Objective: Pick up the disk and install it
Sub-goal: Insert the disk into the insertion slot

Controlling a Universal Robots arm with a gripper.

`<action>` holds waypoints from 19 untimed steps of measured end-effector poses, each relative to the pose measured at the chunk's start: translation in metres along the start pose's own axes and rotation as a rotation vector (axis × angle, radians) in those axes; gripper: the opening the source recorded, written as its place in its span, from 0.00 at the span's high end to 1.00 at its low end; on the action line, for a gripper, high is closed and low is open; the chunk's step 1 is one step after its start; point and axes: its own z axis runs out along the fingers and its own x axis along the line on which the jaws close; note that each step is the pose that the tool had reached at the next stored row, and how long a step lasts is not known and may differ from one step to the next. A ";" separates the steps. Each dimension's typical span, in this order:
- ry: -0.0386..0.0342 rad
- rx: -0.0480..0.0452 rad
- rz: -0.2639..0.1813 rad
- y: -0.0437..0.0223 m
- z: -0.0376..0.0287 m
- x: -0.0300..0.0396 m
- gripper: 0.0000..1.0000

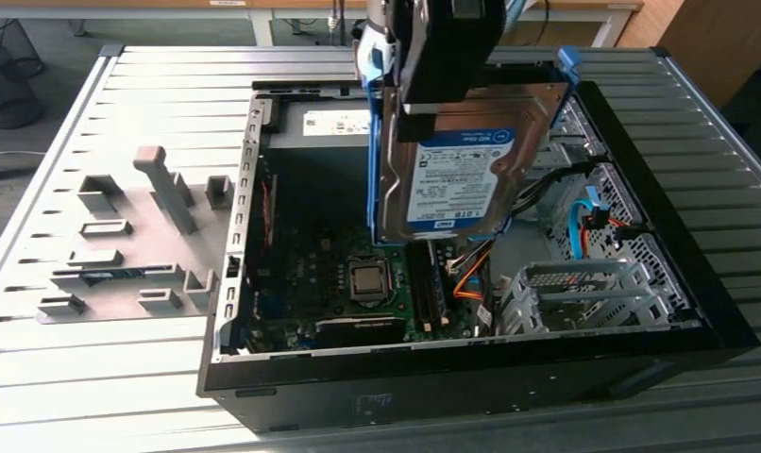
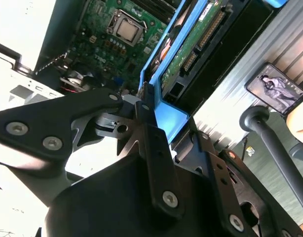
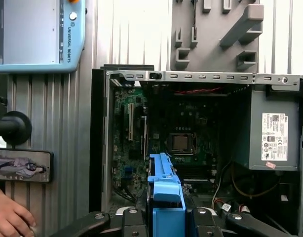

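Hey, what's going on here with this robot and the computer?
The robot arm's gripper is shut on the disk, clamping its blue rail. It holds the disk on edge above the open computer case, over the motherboard, label facing the exterior view. The disk is not yet seated in the case.

The worktop [image 1: 104, 387] is a silver metal surface of long parallel slats. An open black computer case [image 1: 481, 382] lies on its side on it, its inside facing up. Just beside the case, on the exterior view's left, lies a flat grey fixture plate [image 1: 128, 250] with upright grey holders. In the first wrist view a phone [image 3: 22, 165] lies flat on the slats near the case, with a pale blue pendant [image 3: 38, 34] also on the worktop and a person's hand [image 3: 11, 217] by the phone.
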 end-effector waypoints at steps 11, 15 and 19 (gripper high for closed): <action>0.0002 0.0000 0.000 -0.0328 0.0057 0.0039 0.64; 0.0003 -0.0001 0.000 -0.0398 0.0079 0.0057 0.64; -0.0001 0.0001 0.000 -0.0406 0.0087 0.0066 0.64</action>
